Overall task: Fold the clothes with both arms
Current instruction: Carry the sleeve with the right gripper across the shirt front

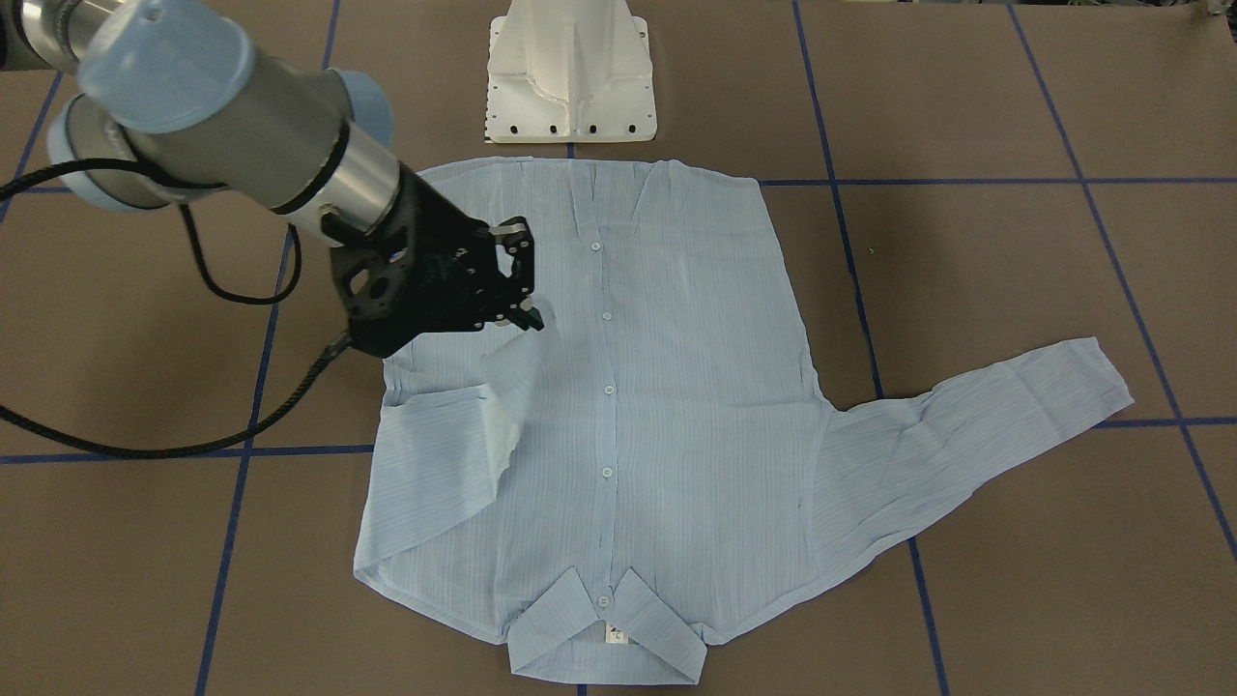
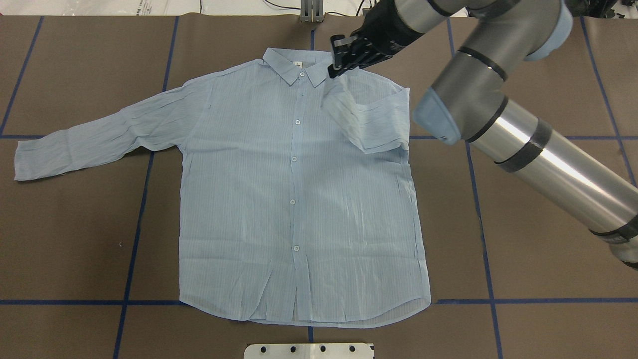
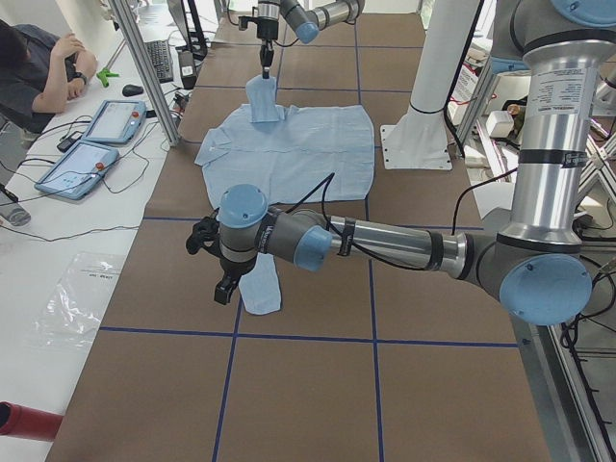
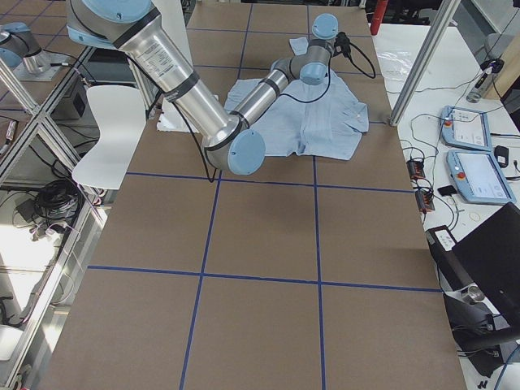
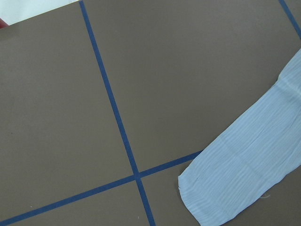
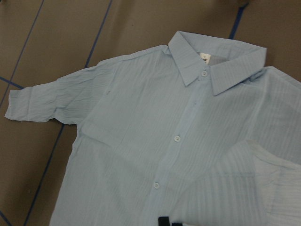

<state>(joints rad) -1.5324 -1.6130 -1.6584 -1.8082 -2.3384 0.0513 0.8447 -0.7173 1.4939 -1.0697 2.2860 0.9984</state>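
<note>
- The thin light-blue striped button-up shirt (image 2: 299,199) lies flat on the brown desk (image 2: 538,259).
- The right tool (image 1: 527,317) pinches its lifted sleeve cuff.
- For the left tool (image 3: 226,284), I cannot tell the opening.

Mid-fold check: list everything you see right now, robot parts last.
shirt: one, light blue, flat on the table, one sleeve lifted over its front.
table: one, brown with blue tape lines, under the shirt.
pedestal base: one, white, by the shirt's hem.
teach pendants: two, grey, side bench.
person: one, dark top, at that bench.
right gripper: one, black, shut on the lifted sleeve.
left gripper: one, black, by the other cuff; jaws unclear.
</note>
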